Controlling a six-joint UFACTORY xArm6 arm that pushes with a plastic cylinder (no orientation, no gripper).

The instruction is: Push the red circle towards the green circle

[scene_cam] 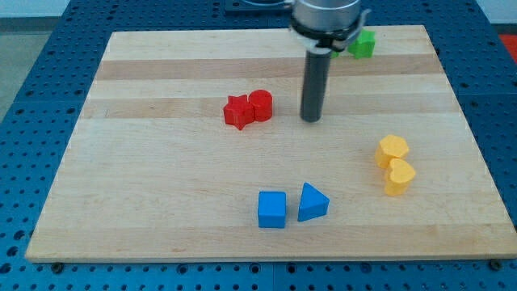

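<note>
The red circle (261, 105) lies left of the board's middle, touching a red star-shaped block (237, 111) on its left. My tip (311, 119) rests on the board a little to the right of the red circle, apart from it. Two green blocks sit at the view's top right. One green block (363, 44) shows beside the arm. The other, the green circle, is mostly hidden behind the arm.
Two yellow blocks (393, 150) (399, 177) touch each other at the view's right. A blue cube (272, 209) and a blue triangle (312, 202) sit near the view's bottom. The wooden board (161, 202) lies on a blue perforated table.
</note>
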